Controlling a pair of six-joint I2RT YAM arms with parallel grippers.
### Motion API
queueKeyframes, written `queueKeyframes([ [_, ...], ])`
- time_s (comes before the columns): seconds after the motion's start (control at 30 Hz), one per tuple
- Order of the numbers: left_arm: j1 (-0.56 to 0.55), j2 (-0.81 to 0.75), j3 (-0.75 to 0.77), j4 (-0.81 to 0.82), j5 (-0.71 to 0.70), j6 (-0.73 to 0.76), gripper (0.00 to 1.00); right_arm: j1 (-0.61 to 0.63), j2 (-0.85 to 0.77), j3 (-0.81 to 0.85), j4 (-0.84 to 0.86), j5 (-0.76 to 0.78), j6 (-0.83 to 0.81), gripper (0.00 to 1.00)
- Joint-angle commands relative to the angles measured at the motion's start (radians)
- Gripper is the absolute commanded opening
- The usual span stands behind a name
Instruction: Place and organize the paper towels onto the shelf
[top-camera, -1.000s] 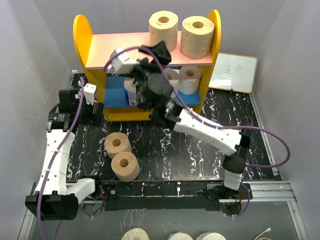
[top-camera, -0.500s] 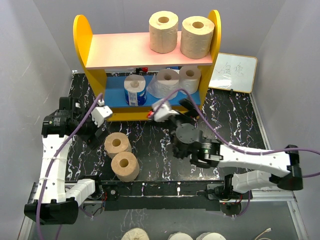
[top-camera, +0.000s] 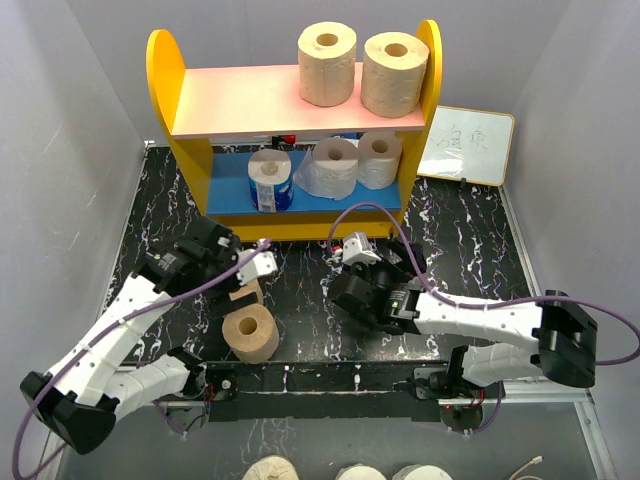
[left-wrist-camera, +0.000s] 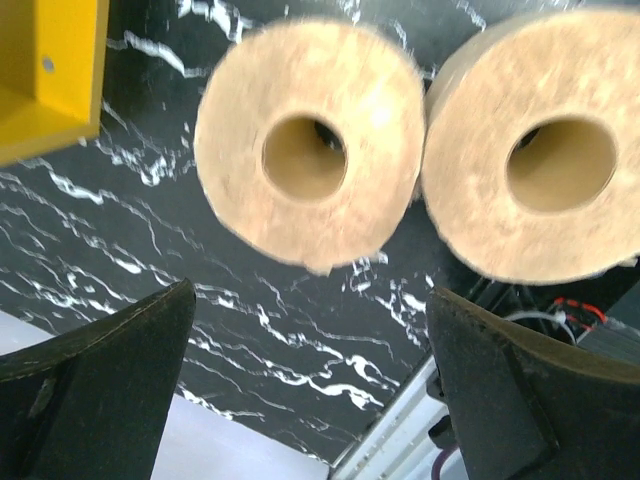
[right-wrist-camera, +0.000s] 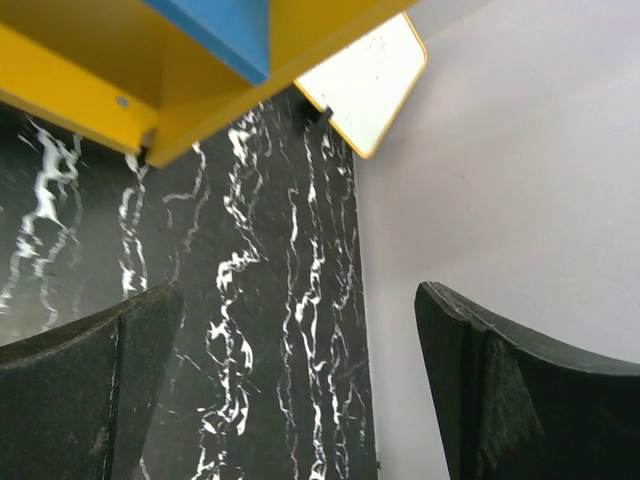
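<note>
Left jaws wide open, empty, directly above far tan roll (left-wrist-camera: 300, 225), core upright; right jaws open, empty, farther off.

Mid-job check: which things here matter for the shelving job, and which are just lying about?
Job: shelf; two tan rolls on the table; two tan rolls on the top board; three white rolls on the lower board, one blue-wrapped.
Lying about: whiteboard right of the shelf.
</note>
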Motion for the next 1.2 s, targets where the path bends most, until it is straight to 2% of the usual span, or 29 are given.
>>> queueKeyframes([
  [0.0,-0.157,0.007,0.031,0.046,-0.099,-0.204,0.99,-0.045,0.076,-0.006,-0.311,0.071,0.357,0.98],
  [0.07,-0.159,0.0,0.053,0.033,-0.054,-0.193,0.99,-0.058,0.101,-0.041,-0.298,0.086,0.356,0.98],
  [0.23,-0.194,0.028,0.143,-0.075,0.117,-0.21,0.99,-0.087,0.146,-0.136,-0.067,0.141,0.284,0.98],
  [0.3,-0.215,0.036,0.135,-0.078,0.099,-0.234,0.99,-0.097,0.202,-0.128,-0.066,0.17,0.322,0.98],
  [0.37,-0.234,0.035,0.089,-0.038,0.021,-0.249,0.99,-0.1,0.279,-0.1,-0.138,0.187,0.422,0.98],
  [0.4,-0.242,0.031,0.064,-0.014,-0.007,-0.248,0.99,-0.1,0.33,-0.07,-0.253,0.201,0.557,0.98],
  [0.43,-0.247,0.028,0.047,0.0,-0.023,-0.25,0.99,-0.1,0.383,-0.023,-0.443,0.211,0.752,0.98],
  [0.47,-0.249,0.022,0.035,0.008,-0.022,-0.253,0.99,-0.1,0.45,0.028,-0.68,0.221,1.063,0.98],
  [0.5,-0.25,0.019,0.024,0.016,-0.012,-0.256,0.99,-0.101,0.518,0.069,-0.874,0.232,1.284,0.98],
  [0.6,-0.251,0.006,-0.025,0.053,-0.016,-0.263,0.99,-0.106,0.636,0.083,-0.901,0.235,1.332,0.99],
  [0.7,-0.251,-0.02,-0.087,0.144,-0.125,-0.282,0.99,-0.106,0.686,0.094,-0.912,0.233,1.366,0.99],
  [0.8,-0.249,-0.029,-0.12,0.193,-0.185,-0.298,0.99,-0.113,0.61,0.096,-0.911,0.223,1.392,0.99],
  [0.93,-0.249,-0.013,-0.174,0.231,-0.196,-0.321,0.99,-0.155,0.467,0.087,-0.905,0.223,1.39,0.98],
  [1.17,-0.251,0.021,-0.195,0.227,-0.102,-0.36,0.99,-0.18,0.325,0.08,-0.893,0.222,1.388,0.98],
])
